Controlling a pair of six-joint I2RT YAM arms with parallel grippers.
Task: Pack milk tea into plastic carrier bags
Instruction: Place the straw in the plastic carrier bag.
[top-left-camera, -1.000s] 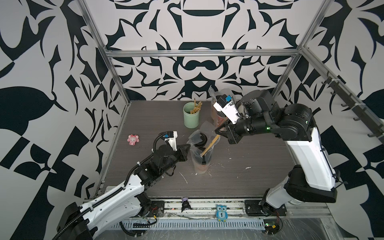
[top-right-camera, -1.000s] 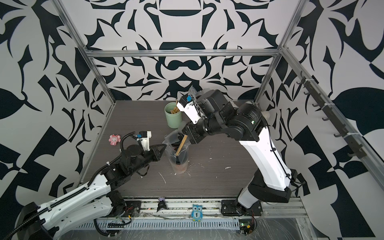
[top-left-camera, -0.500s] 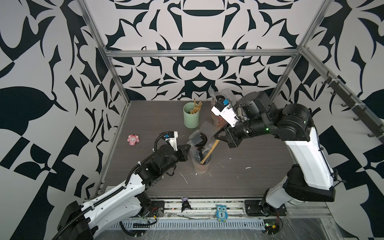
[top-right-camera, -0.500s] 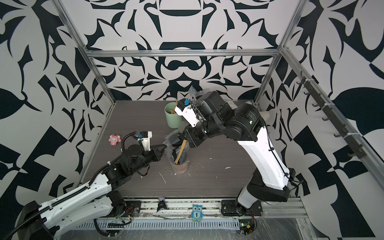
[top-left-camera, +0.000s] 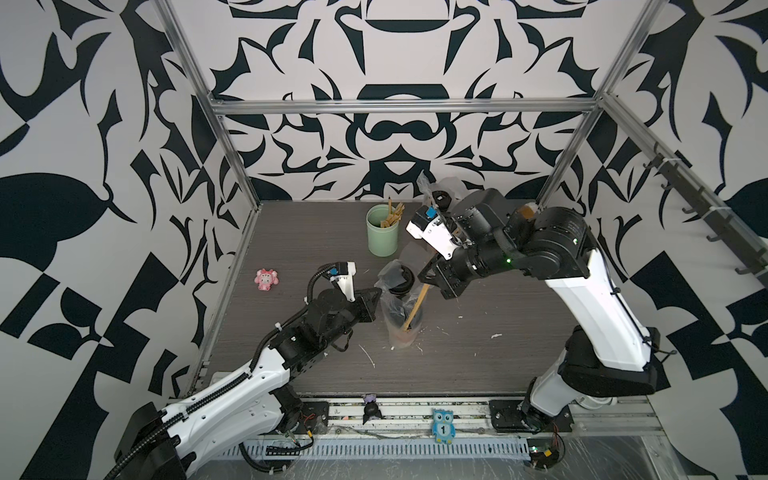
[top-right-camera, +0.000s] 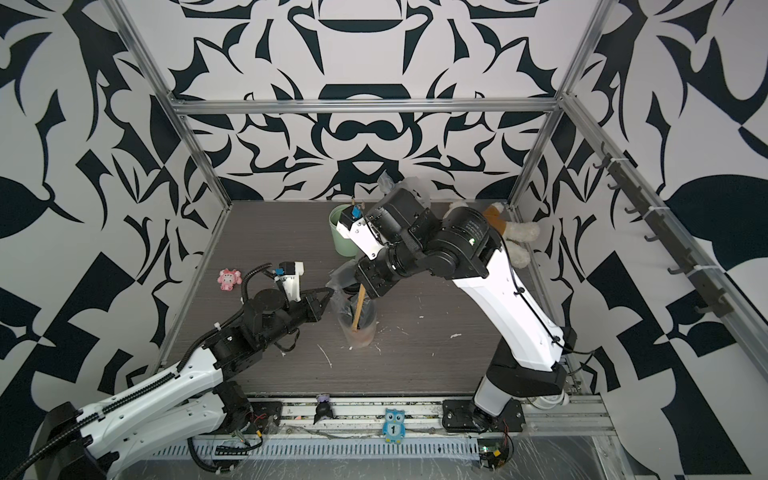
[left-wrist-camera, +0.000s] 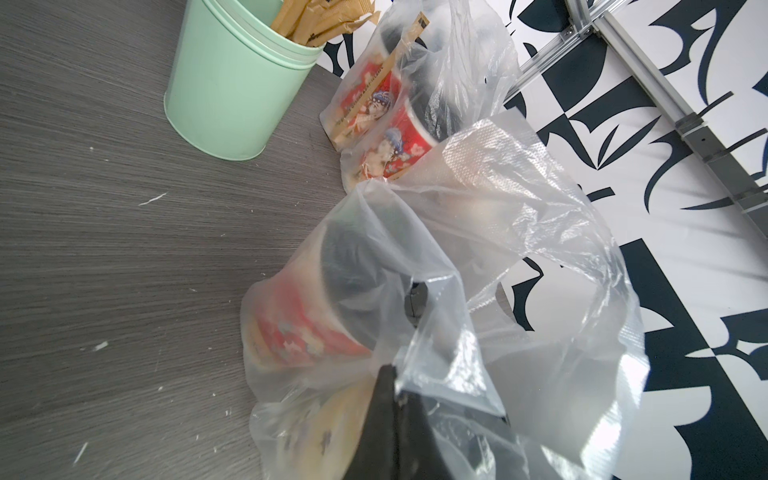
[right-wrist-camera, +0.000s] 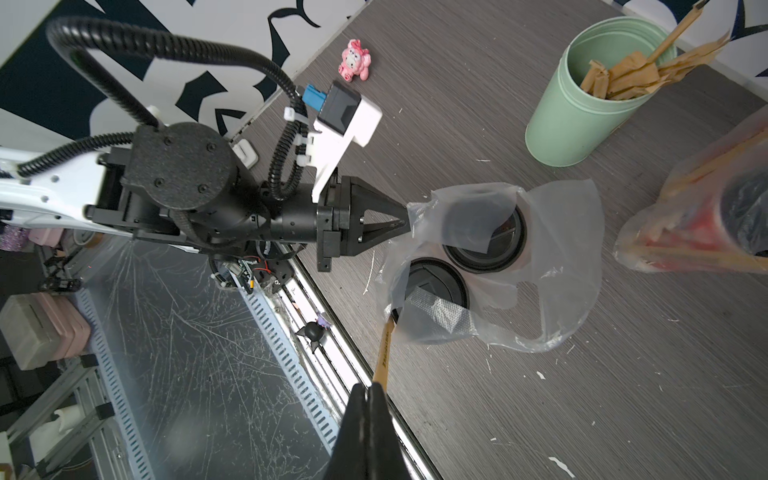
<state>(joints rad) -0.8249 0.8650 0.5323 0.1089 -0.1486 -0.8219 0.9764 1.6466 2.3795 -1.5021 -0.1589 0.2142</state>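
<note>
A clear plastic carrier bag (top-left-camera: 400, 320) (top-right-camera: 358, 326) (right-wrist-camera: 548, 257) stands mid-table. Inside are two milk tea cups with black lids (right-wrist-camera: 484, 245) (right-wrist-camera: 434, 291); the left wrist view shows one red (left-wrist-camera: 299, 332) and one cream (left-wrist-camera: 316, 428). My left gripper (top-left-camera: 376, 293) (left-wrist-camera: 392, 374) (right-wrist-camera: 405, 216) is shut on the bag's rim at its left side. My right gripper (top-left-camera: 428, 279) (right-wrist-camera: 372, 388) hangs above the bag, shut on a brown paper-wrapped straw (top-left-camera: 415, 305) (right-wrist-camera: 384, 349) whose lower end is not yet in the bag. A second bag (left-wrist-camera: 415, 83) (right-wrist-camera: 698, 220) with two red cups stands at the back.
A mint-green cup of brown sticks (top-left-camera: 382, 232) (right-wrist-camera: 577, 112) stands behind the near bag. A pink toy (top-left-camera: 266, 279) lies at the left, a plush toy (top-right-camera: 513, 237) in the back right corner. Small white scraps litter the table.
My right gripper has come down and leftward with the straw, and the straw's lower end now sits lower, but not yet in the near bag. The left gripper keeps its hold on the bag.
</note>
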